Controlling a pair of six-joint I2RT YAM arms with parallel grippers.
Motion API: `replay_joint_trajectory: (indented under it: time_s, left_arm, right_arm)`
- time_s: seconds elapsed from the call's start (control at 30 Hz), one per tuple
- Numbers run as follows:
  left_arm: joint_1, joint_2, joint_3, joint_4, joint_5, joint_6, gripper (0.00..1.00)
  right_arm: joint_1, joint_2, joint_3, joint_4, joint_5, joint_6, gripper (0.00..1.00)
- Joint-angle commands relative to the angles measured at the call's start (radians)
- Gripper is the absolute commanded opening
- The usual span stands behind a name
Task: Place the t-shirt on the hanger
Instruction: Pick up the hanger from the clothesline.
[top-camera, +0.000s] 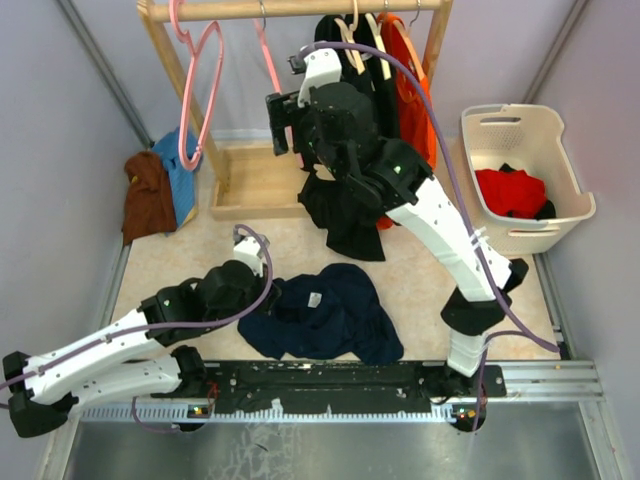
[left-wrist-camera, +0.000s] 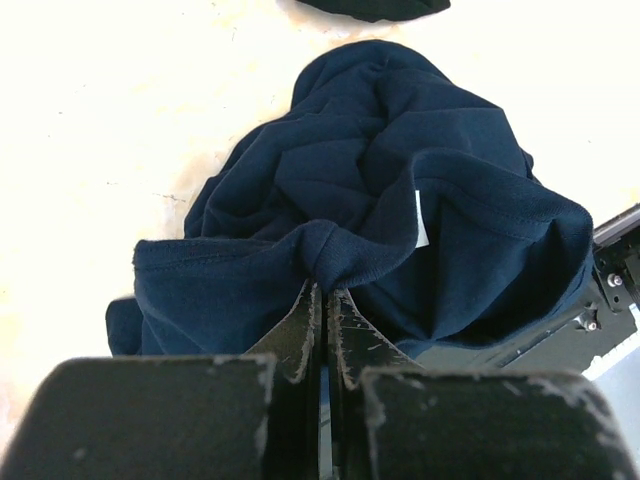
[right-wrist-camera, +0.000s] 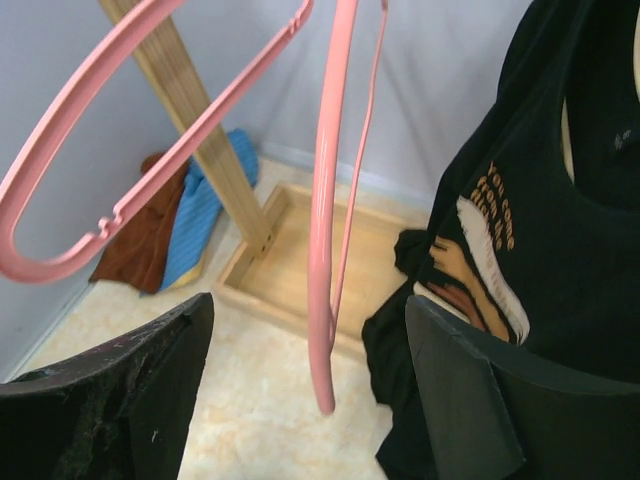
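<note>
Navy t-shirt (top-camera: 330, 320) lies crumpled on the table (top-camera: 190, 260) in front of the wooden rack (top-camera: 300, 9), a fold of its cloth pinched between the closed fingers (left-wrist-camera: 300, 330) of the left gripper (left-wrist-camera: 322, 288) at the heap's left end. The heap's long axis runs parallel to the rack's rail, and its white neck label faces up. At the rack, the right gripper (right-wrist-camera: 305, 305) holds its fingers (right-wrist-camera: 150, 380) spread wide on either side of the hanger (right-wrist-camera: 322, 220), whose pink bar hangs steeply down between them, touching neither. On the rail hang two pink hangers, the second an all-pink hanger (right-wrist-camera: 200, 125) further left, plus two black shirts (right-wrist-camera: 560, 250) and one orange shirt (top-camera: 412, 90) at the rail's right end. One basket (top-camera: 505, 110) stands right of the rack.
</note>
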Motion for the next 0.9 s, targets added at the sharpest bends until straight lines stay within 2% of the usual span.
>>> replay_joint_trajectory:
  time_s: [0.0, 0.2, 0.53, 0.7, 0.77, 0.87]
  left_arm:
    - [0.005, -0.002, 0.051, -0.021, 0.019, 0.018, 0.00]
    - [0.005, -0.021, 0.064, -0.043, 0.008, 0.022, 0.00]
    - [0.006, -0.026, 0.080, -0.062, 0.002, 0.021, 0.00]
    - [0.005, -0.036, 0.084, -0.070, -0.009, 0.021, 0.00]
    - [0.005, -0.033, 0.086, -0.072, -0.009, 0.022, 0.00]
    - [0.005, -0.029, 0.087, -0.074, -0.009, 0.024, 0.00]
  right_arm:
    - [-0.021, 0.031, 0.062, 0.129, 0.002, -0.099, 0.77]
    - [-0.037, 0.091, 0.072, 0.186, -0.012, -0.131, 0.76]
    - [-0.078, 0.162, 0.112, 0.200, -0.017, -0.132, 0.66]
    - [-0.092, 0.170, 0.108, 0.210, -0.027, -0.128, 0.46]
    - [-0.091, 0.171, 0.107, 0.213, -0.028, -0.131, 0.42]
    - [-0.097, 0.170, 0.107, 0.217, -0.042, -0.138, 0.23]
